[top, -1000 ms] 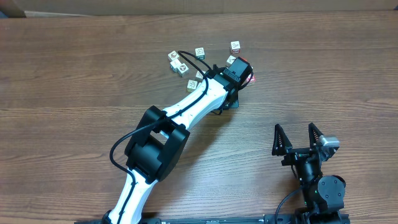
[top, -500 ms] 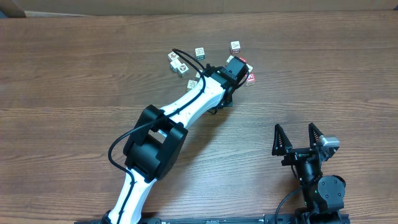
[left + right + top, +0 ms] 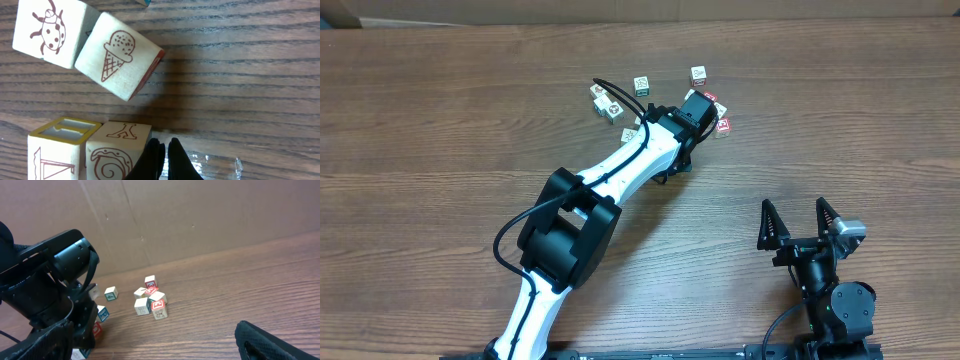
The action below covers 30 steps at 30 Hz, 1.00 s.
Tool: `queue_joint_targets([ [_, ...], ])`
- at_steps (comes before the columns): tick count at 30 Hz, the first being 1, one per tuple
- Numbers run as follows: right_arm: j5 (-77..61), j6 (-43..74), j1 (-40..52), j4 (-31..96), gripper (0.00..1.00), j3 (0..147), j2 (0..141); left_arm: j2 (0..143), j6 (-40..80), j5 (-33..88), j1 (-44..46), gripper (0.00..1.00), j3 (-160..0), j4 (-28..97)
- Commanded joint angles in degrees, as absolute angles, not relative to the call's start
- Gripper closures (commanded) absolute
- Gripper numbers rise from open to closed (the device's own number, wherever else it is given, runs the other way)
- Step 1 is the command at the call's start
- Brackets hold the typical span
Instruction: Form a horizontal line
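Left wrist view: ladybird cube cropped at upper left; snail cube and left gripper cropped at the bottom.

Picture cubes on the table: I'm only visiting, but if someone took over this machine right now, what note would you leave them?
Left claw: shut, empty, tips low beside the snail cube.
Right claw: open, empty, parked away from the cubes.
Positions: mostly scattered; snail cube and yellow-framed cube sit side by side, ice-cream cube lies skewed beside the ladybug cube.
Done: no full row yet.
Left: line them up edge to edge in a straight row.
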<state>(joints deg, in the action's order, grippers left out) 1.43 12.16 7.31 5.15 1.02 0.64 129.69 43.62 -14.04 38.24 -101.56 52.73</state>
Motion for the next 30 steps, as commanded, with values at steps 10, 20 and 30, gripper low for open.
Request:
queue_joint_targets([
  [10, 1.2, 12.0, 7.4, 4.8, 0.0, 0.4, 0.5, 130.5, 45.1, -15.7, 38.2, 0.96, -102.8, 53.7],
  [20, 1.2, 12.0, 7.4, 4.8, 0.0, 0.4, 0.5, 130.5, 45.1, -15.7, 38.2, 0.96, -102.8, 54.1],
  [30, 1.2, 12.0, 7.4, 4.8, 0.0, 0.4, 0.5, 130.5, 45.1, -15.7, 38.2, 0.96, -102.8, 54.6],
])
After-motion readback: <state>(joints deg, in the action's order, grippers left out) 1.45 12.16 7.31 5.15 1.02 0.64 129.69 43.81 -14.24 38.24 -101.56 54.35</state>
